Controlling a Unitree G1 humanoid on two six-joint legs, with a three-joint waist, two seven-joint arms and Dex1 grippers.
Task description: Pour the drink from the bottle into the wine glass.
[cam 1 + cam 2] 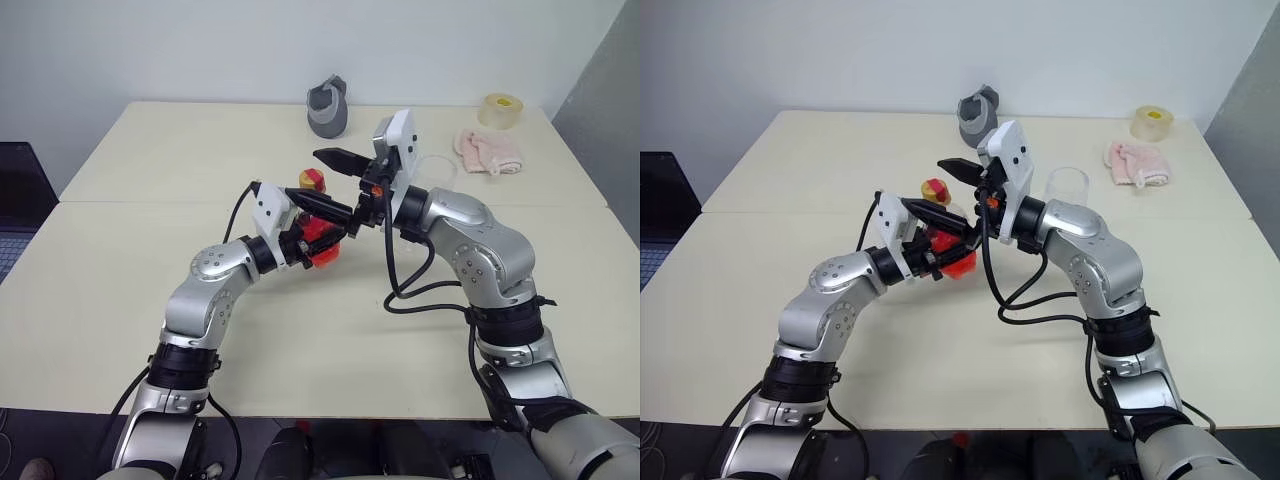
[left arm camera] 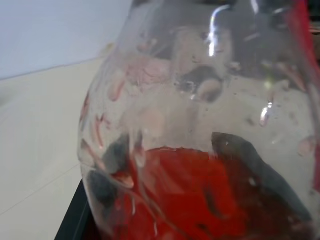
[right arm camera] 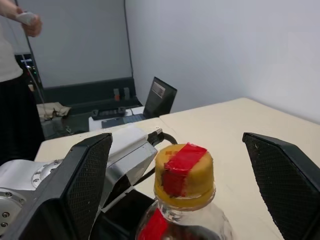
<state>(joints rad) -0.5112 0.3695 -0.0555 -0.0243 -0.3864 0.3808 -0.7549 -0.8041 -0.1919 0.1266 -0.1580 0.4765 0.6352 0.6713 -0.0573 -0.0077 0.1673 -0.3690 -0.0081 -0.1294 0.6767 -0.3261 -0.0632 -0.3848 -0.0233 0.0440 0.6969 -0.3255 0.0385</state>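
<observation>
Right wrist view: right tool is spreading wide around yellow, red-taped cap; left tool is clamping the small clear plastic bottle. Misaligned closing risks twisting it loose, spilling red drink.

The bottle is small, clear and round-bodied, standing upright above the middle of the desk. Its narrow neck ends in a yellow cap with a strip of red tape across the top. The drink, bright red and translucent, fills its lower part. The wine glass, clear and empty-looking, stands at about two o'clock from the bottle.
</observation>
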